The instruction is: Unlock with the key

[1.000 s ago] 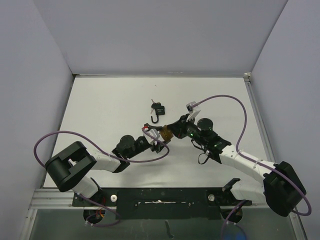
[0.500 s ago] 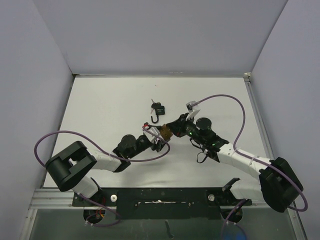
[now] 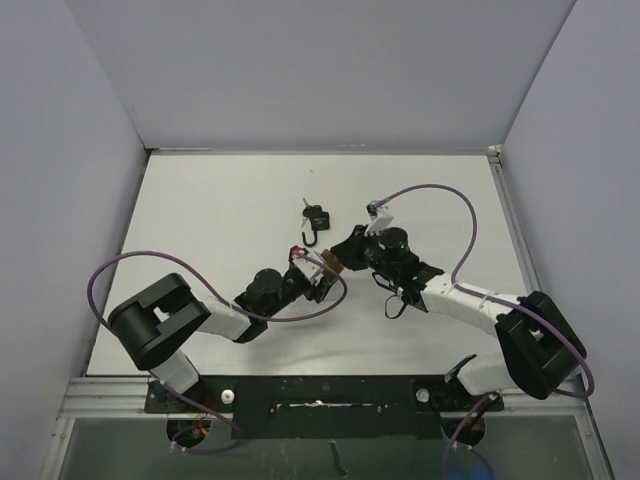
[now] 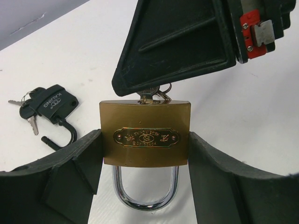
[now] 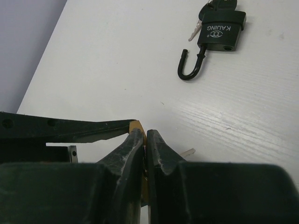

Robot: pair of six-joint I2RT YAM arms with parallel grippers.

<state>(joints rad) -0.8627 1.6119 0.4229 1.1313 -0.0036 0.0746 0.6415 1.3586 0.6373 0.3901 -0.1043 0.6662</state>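
Nearest the bases, the left pincer point(image 4: 145, 151) stands partly spread, its two fingers point(image 4: 79, 163) pressed against either flank of the brass padlock point(image 4: 145, 135), which hangs between them with its shackle point(image 4: 145, 198) pointing back toward the wrist. Hard against the lock's far end, the right pincer point(image 5: 144, 140) is pinched tight on the key point(image 4: 150, 96), right at the padlock's keyhole face. Farther out on the white table point(image 3: 200, 220), a black padlock point(image 5: 219, 32) lies well apart, sprung open, keys point(image 4: 28, 112) bunched at its side.
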